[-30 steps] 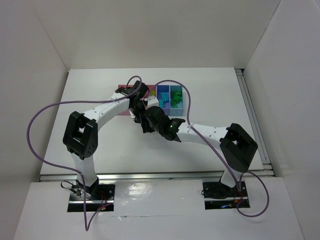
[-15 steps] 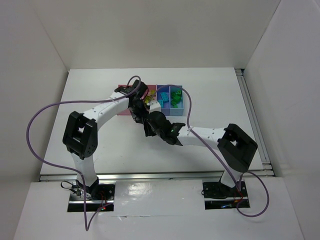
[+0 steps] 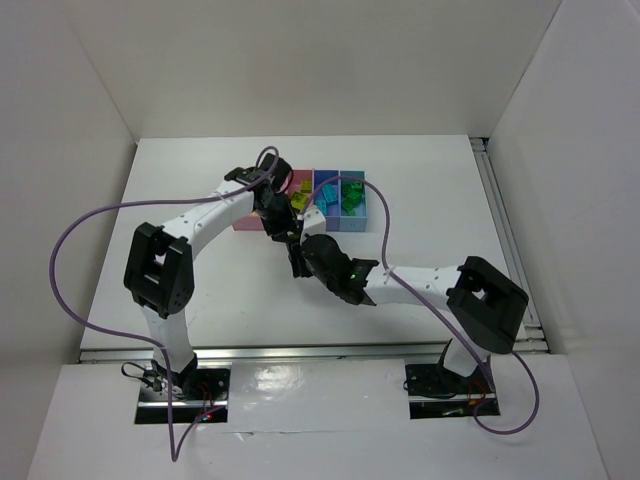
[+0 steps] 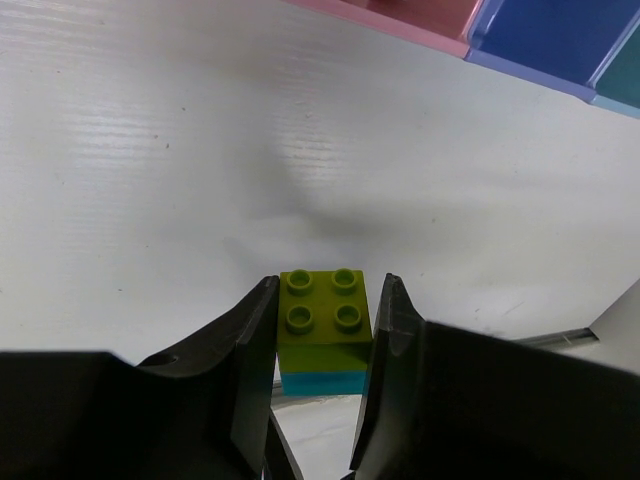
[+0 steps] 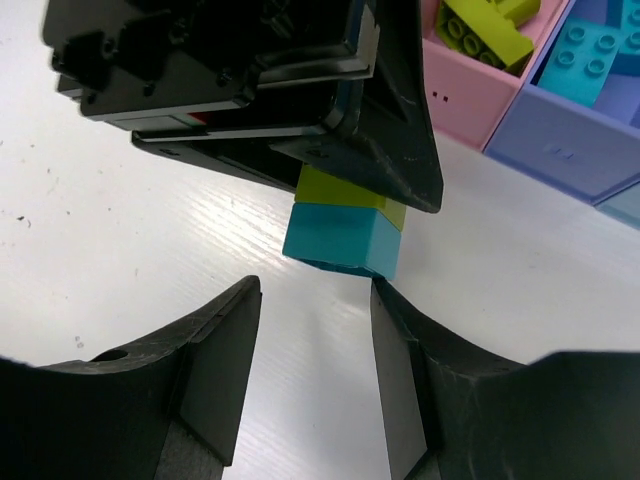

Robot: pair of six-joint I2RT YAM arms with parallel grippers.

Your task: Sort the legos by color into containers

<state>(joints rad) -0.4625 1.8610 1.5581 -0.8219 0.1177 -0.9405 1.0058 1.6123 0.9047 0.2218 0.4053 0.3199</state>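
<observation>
My left gripper (image 4: 323,325) is shut on a lime green lego (image 4: 322,310) with a cyan lego (image 4: 320,381) stuck under it, held above the white table. In the right wrist view the same stack hangs from the left gripper (image 5: 385,170): lime lego (image 5: 335,188) above, cyan lego (image 5: 338,238) below. My right gripper (image 5: 310,370) is open and empty, just short of the cyan lego. In the top view the left gripper (image 3: 281,226) and right gripper (image 3: 297,257) meet in front of the containers (image 3: 245,222).
The pink bin (image 5: 470,100) holds lime and yellow legos (image 5: 490,30). The blue-violet bin (image 5: 570,135) holds cyan legos (image 5: 590,50). The light blue bin (image 3: 353,196) holds green legos. Purple cables loop over both arms.
My right gripper has drawn back toward the near side, away from the bins. My left gripper has risen slightly with the stack.
</observation>
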